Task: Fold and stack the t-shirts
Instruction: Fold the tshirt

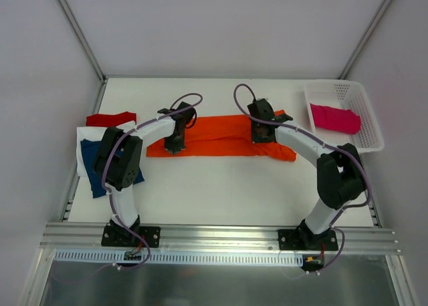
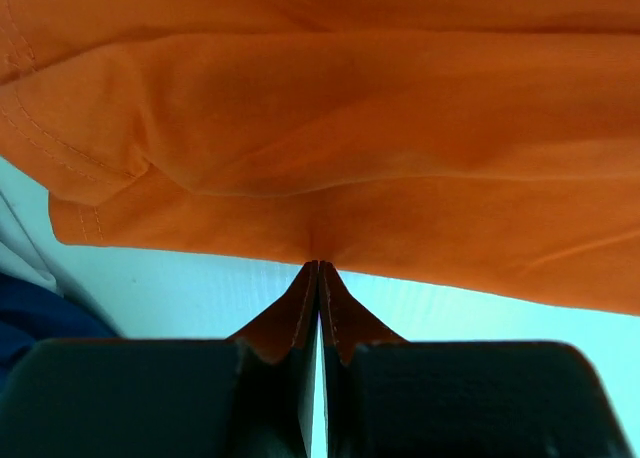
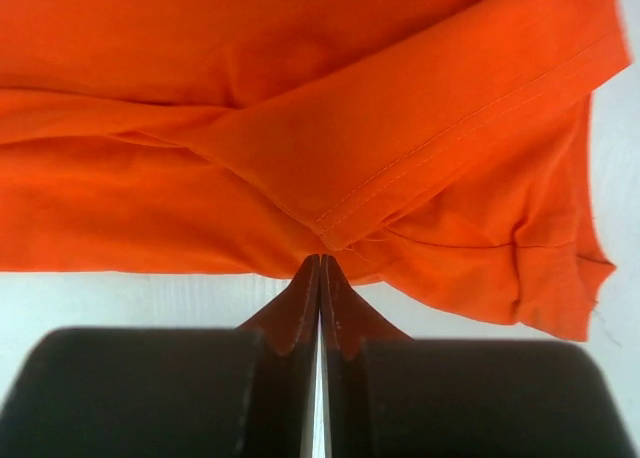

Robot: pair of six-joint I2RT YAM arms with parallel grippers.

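The shirt is being pinched shallowly at its near hem by the closed left gripper and right gripper, possibly risking slippage.

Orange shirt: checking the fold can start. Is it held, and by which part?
Yes: both jaws pinch an edge of the orange shirt, left toward one end, right beside a sleeve.

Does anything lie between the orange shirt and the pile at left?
Nothing visible on the table: bare surface separates the orange t-shirt from the navy t-shirt, though the left arm's elbow hangs over the latter.
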